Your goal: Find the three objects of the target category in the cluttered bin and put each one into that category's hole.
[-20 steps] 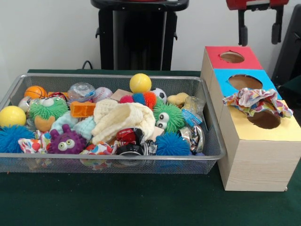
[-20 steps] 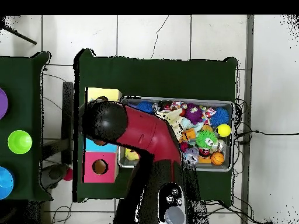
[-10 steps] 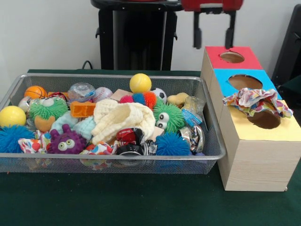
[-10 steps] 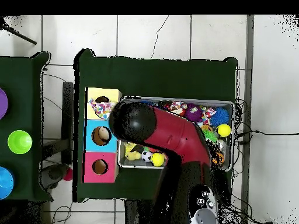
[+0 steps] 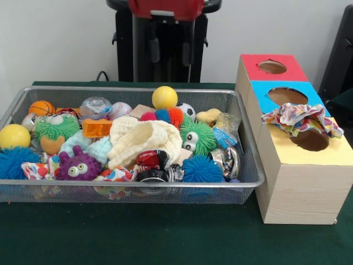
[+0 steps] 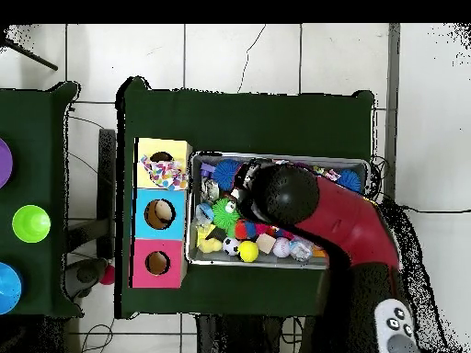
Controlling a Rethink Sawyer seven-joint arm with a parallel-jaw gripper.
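Green cloth is covering the table (image 5: 165, 237), w/ white wall behind. Wire mesh bin (image 5: 242, 165) is sitting on it, packed w/ toys; taking the bin as landmark: wooden sorting box (image 5: 300, 190) is standing just beside its right end in the front view, touching or nearly so. Box top is showing a red panel w/ hole (image 5: 272, 67), blue panel w/ hole (image 5: 287, 96), yellow panel w/ hole (image 5: 310, 139). Patterned cloth (image 5: 300, 117) is lying across the yellow hole's rim, partly draping into it.

Gripper (image 5: 168, 49) is hanging above the bin's middle, over the cream cloth; two dark fingers are pointing down w/ a clear gap between them, nothing held. Overhead, red arm (image 6: 345, 216) is reaching over the bin's middle, hiding much of the contents.

Inside bin: cream knit cloth (image 5: 144, 141) at centre, green fuzzy toy w/ eyes (image 5: 196, 138) beside it, purple monster (image 5: 78, 165) and blue spiky ball (image 5: 201, 168) along the near wall, mini basketball (image 5: 41, 107) at far left corner.
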